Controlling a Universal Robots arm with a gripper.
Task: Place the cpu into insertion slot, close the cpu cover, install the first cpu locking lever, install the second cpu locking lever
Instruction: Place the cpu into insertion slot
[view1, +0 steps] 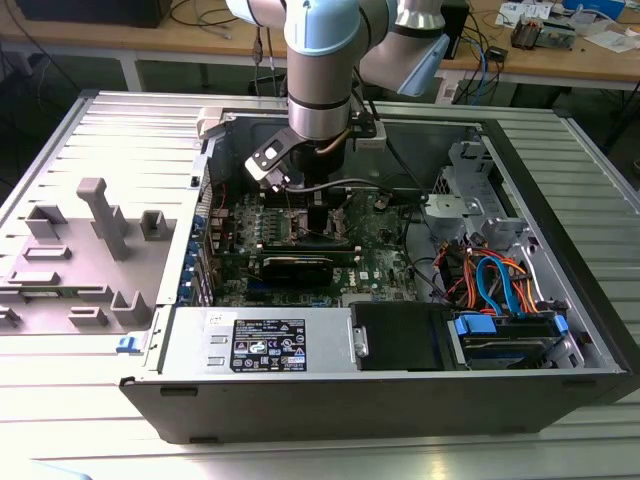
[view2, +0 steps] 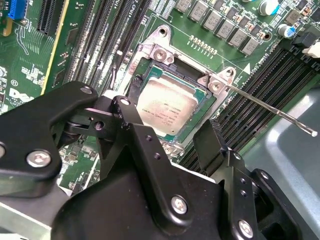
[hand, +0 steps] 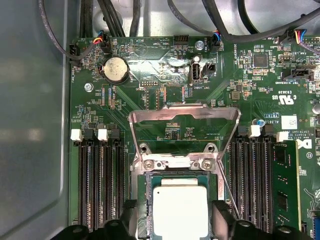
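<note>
Inside the computer case (view1: 400, 400), over the green motherboard (hand: 150, 75), the end effector (hand: 175, 220) stands open. Its fingers (hand: 129, 222) flank the cpu (hand: 180, 210) without visible contact. The cpu lies flat in the insertion slot (hand: 142, 197). The cpu cover (hand: 182, 112) is swung up, clear of the chip. One locking lever (view2: 270, 110) juts out unlatched beside the socket.

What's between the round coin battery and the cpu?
In the first wrist view, the cpu cover, swung open, lies between the coin battery and the cpu.
</note>
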